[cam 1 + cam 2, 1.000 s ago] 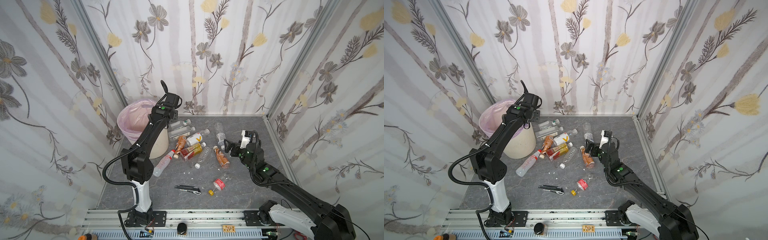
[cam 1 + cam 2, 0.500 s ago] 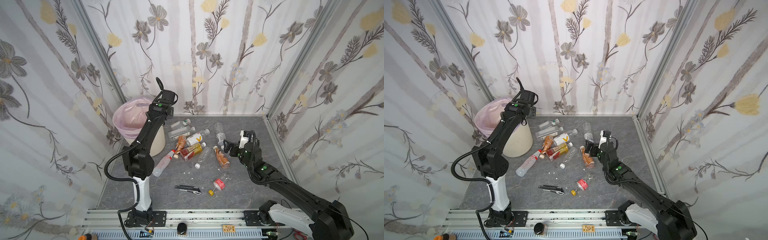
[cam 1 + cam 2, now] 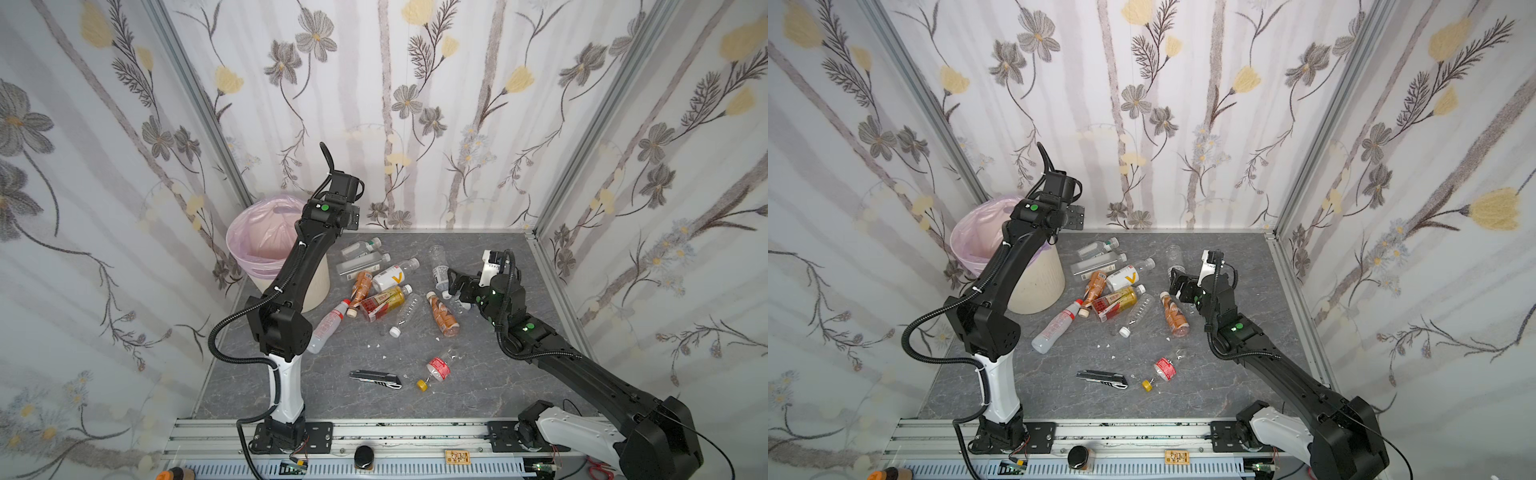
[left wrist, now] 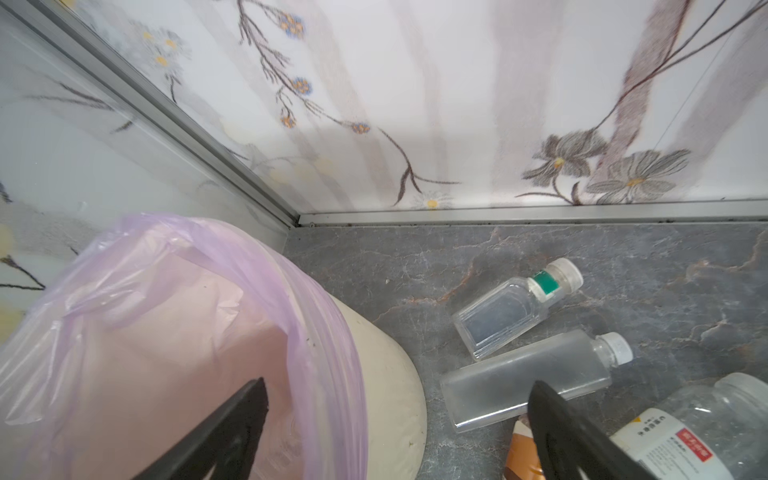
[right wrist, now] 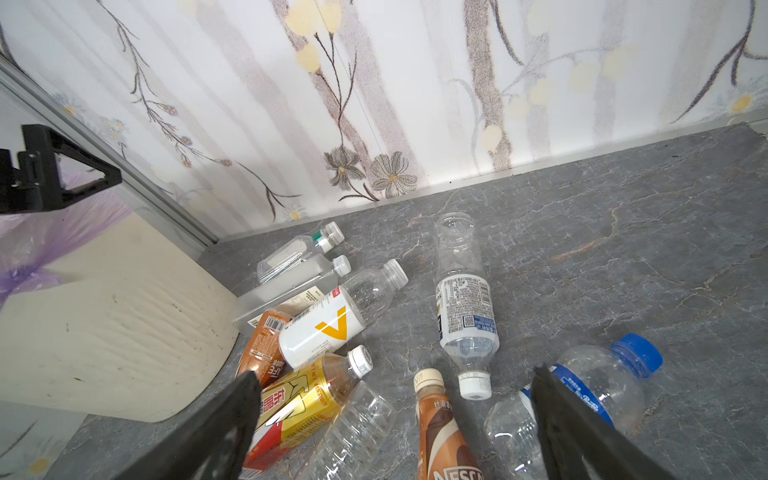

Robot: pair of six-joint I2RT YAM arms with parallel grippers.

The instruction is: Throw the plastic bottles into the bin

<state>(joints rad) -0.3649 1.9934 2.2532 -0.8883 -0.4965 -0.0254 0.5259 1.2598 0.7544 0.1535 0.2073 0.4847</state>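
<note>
The bin [image 3: 266, 249] is cream with a pink-lilac bag and stands in the back left corner. My left gripper [image 4: 399, 399] hangs open and empty above its right rim, one finger [image 4: 245, 419] over the bag, the other over the table. Several plastic bottles [image 3: 382, 291] lie in a heap right of the bin. My right gripper [image 5: 395, 390] is open and low over them, with nothing between its fingers. A brown Nescafe bottle [image 5: 440, 428] and a white-capped clear bottle [image 5: 465, 324] lie below its gap. A blue-capped bottle [image 5: 602, 382] lies beside one finger.
A grey-black utility knife [image 3: 376, 379] lies near the front of the table. Beside it lies a red-labelled bottle [image 3: 436, 369] with a yellow cap. Another clear bottle [image 3: 328, 328] rests by the left arm's elbow. Papered walls close in the table on three sides.
The left gripper stayed above the bin's right rim, and its jaws now stand wide and empty. The right arm has hardly moved.
</note>
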